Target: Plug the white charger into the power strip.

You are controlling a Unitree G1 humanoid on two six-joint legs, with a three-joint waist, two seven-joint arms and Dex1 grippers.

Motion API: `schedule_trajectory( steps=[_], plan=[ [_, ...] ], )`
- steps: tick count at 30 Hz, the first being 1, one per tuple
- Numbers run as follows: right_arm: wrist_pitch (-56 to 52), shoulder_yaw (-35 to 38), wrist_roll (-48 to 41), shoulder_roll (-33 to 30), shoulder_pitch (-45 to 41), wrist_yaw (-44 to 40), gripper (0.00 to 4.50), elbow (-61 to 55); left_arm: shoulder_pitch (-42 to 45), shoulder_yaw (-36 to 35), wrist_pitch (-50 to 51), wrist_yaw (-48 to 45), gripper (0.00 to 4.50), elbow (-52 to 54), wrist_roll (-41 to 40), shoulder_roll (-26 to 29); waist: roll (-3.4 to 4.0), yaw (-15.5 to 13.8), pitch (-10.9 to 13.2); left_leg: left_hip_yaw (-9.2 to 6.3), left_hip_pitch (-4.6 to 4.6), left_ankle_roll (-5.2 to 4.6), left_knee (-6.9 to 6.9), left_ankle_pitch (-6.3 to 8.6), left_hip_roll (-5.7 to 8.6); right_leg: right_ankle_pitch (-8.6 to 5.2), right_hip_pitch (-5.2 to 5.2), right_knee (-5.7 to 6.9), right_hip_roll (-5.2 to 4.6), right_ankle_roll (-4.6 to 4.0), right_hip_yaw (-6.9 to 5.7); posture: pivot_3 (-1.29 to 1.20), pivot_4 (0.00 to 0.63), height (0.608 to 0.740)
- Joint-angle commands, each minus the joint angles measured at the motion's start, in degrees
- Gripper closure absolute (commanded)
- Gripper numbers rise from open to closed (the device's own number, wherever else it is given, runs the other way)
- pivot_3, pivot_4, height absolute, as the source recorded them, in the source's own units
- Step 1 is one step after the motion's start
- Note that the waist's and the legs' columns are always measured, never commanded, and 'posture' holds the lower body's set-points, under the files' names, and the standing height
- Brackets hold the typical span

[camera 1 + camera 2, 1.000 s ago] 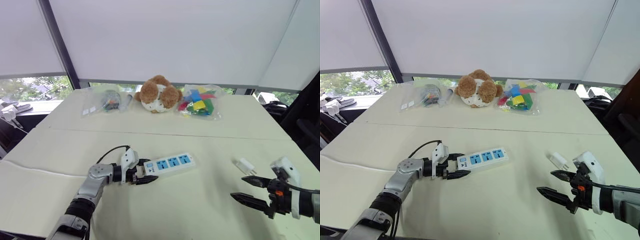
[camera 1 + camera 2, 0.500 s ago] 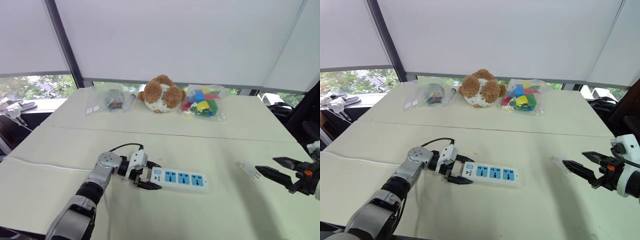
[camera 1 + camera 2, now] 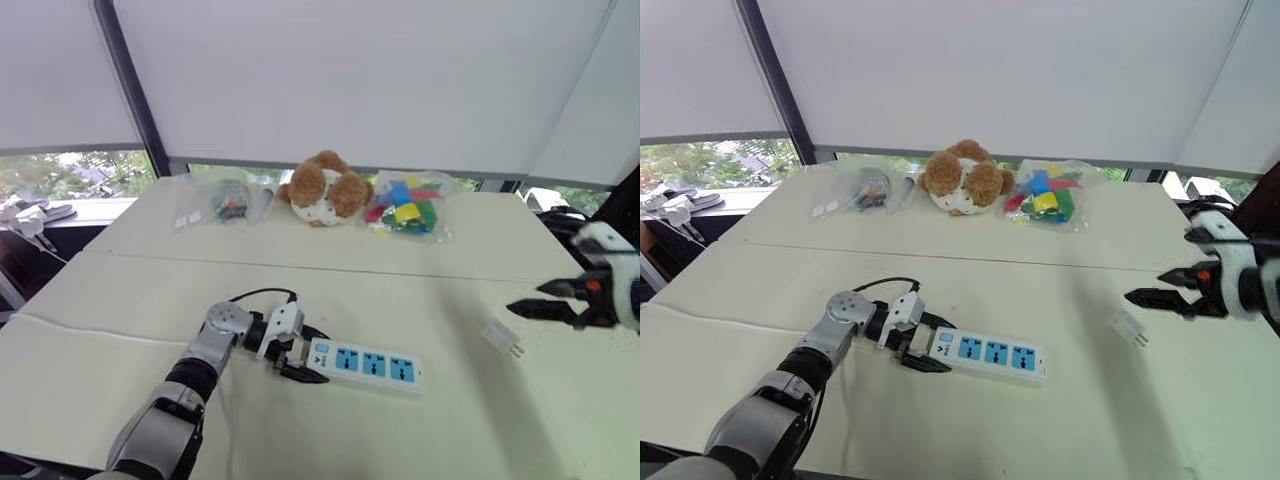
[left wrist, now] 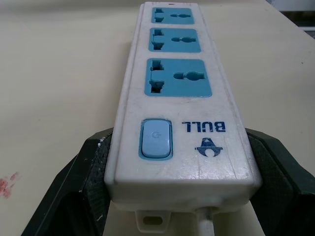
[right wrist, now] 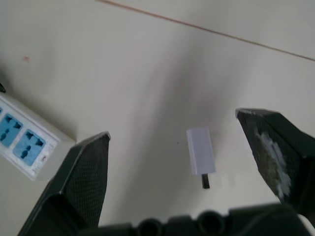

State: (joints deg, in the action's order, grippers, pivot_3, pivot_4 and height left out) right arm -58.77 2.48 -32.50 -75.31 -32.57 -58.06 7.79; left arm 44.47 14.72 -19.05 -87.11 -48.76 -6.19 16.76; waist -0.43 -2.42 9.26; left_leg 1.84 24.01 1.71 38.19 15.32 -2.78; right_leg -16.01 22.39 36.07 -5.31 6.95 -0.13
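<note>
The left jaws are clamping the switch end of the power strip (image 3: 365, 365), pinning it flat on the pale worktop (image 3: 420, 275). Its three blue sockets are facing up and its white cable (image 3: 250, 294) is trailing away past the wrist. Off to the robot's right, the right jaws are hanging spread wide above the white charger (image 3: 503, 337). The charger is lying on its side on the worktop, well apart from the strip, prongs pointing toward the near edge. From the right wrist, the charger is showing between the two open fingers (image 5: 83, 182), nearer one than the other, with nothing touching it. A plush toy (image 3: 320, 188) and a bag of coloured blocks (image 3: 405, 205) are sitting at the far side, out of the way.

The step in hand appears to be the charger pickup, with the plugging-in not yet begun. Doing it well likely means centring the right jaws over the white body and closing on its broad faces, leaving the prongs free. The charger looks small and smooth, so a shallow or off-centre pinch is risking a twist or a slip. Because it is lying flat, the fingertips will need to come down nearly to the worktop. The left jaws' hold matters too, as a light strip may slide under the push. The socket farthest from those jaws seems the safest target.
</note>
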Motion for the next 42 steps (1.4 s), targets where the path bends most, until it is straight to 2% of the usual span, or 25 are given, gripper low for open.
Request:
schedule_trajectory(
  steps=[1,5,11,20,39,42],
  plan=[
    [2.32,-10.90,8.86,1.62,-9.90,-7.13,0.00,9.81,-2.38,3.08,0.30,0.03,1.46,0.72,2.82,-1.71,0.02,-0.02,-0.01,-0.05,0.10,0.00,0.03,0.00,0.02,0.00,0.06,0.00,0.00,0.00,0.00,0.00,0.150,0.739],
    [10.33,-23.05,21.54,6.88,-21.31,-14.53,0.00,25.27,-3.81,2.79,0.98,2.08,1.46,2.44,2.71,-2.35,0.12,-0.13,-0.07,-0.06,0.26,-0.01,0.08,0.00,0.10,0.01,0.11,-0.05,-0.03,0.01,0.00,0.00,0.150,0.739],
    [20.43,-29.91,32.93,13.70,-30.61,-21.76,0.00,41.90,-5.65,2.42,2.20,4.20,1.46,4.90,2.48,-2.33,0.38,-0.26,-0.16,-0.06,0.29,0.00,0.13,0.00,0.23,0.01,0.10,-0.01,-0.09,0.02,0.00,0.00,0.150,0.739],
    [25.03,-29.95,41.63,19.75,-34.62,-25.63,0.00,54.23,-8.40,2.60,3.72,5.80,1.46,8.55,2.50,-2.05,0.65,-0.21,-0.31,-0.09,0.27,0.04,0.14,-0.03,0.31,0.01,0.03,0.01,-0.12,0.02,0.00,0.00,0.150,0.739],
    [24.80,-26.60,46.80,26.80,-35.21,-23.49,0.00,59.74,-9.92,2.91,4.70,8.24,1.46,10.20,2.50,-2.84,0.82,-0.12,-0.41,-0.10,0.15,0.06,0.13,-0.04,0.36,0.01,-0.10,0.03,-0.14,0.02,0.00,0.00,0.150,0.739],
    [24.40,-26.05,47.21,27.12,-34.94,-22.81,0.92,59.92,-10.05,2.83,4.71,8.63,1.46,10.35,2.46,-2.94,0.83,-0.12,-0.42,-0.11,0.15,0.06,0.13,-0.04,0.37,0.01,-0.11,0.03,-0.15,0.02,0.00,0.00,0.150,0.739]
  ],
)
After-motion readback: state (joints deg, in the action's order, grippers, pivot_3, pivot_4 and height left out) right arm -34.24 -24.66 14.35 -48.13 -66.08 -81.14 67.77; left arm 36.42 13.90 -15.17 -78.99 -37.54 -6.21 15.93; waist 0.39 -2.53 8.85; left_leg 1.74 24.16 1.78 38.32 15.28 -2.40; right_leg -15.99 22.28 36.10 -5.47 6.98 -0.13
